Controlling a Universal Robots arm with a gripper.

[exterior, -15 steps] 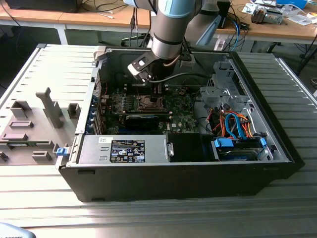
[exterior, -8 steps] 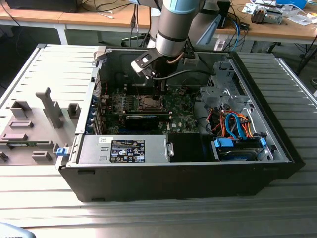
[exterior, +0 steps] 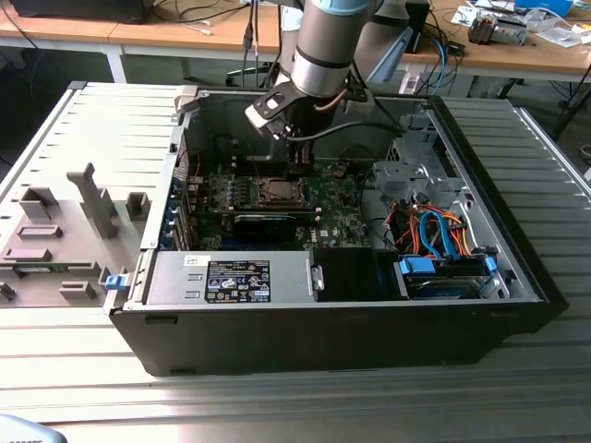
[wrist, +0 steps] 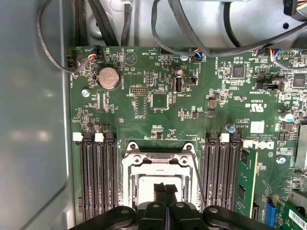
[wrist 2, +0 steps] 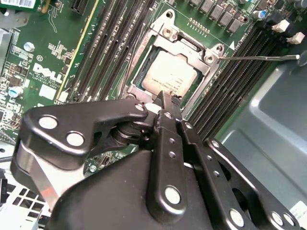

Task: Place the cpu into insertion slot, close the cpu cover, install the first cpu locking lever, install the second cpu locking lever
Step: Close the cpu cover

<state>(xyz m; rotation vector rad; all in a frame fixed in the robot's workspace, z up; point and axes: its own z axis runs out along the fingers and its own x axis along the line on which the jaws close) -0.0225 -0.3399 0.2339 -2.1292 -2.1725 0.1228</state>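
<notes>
While the cpu (wrist 2: 165, 74) lies in the insertion slot (wrist 2: 136, 72) with the cpu cover (wrist 2: 204, 84) down over its edges, the end effector (wrist 2: 165, 99), fingers pressed together and holding nothing, hovers at the cover's edge. Rightward in the second wrist view a thin locking lever (wrist 2: 261, 57) juts free, so lever latching seems to be in hand, calling for a precise push on that rod.

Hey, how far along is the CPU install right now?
The cpu sits in the insertion slot, and the cpu cover looks lowered around it. The gripper, jaws shut, hovers at the cover's edge. A locking lever sticks out unlatched, so the levers remain.
</notes>
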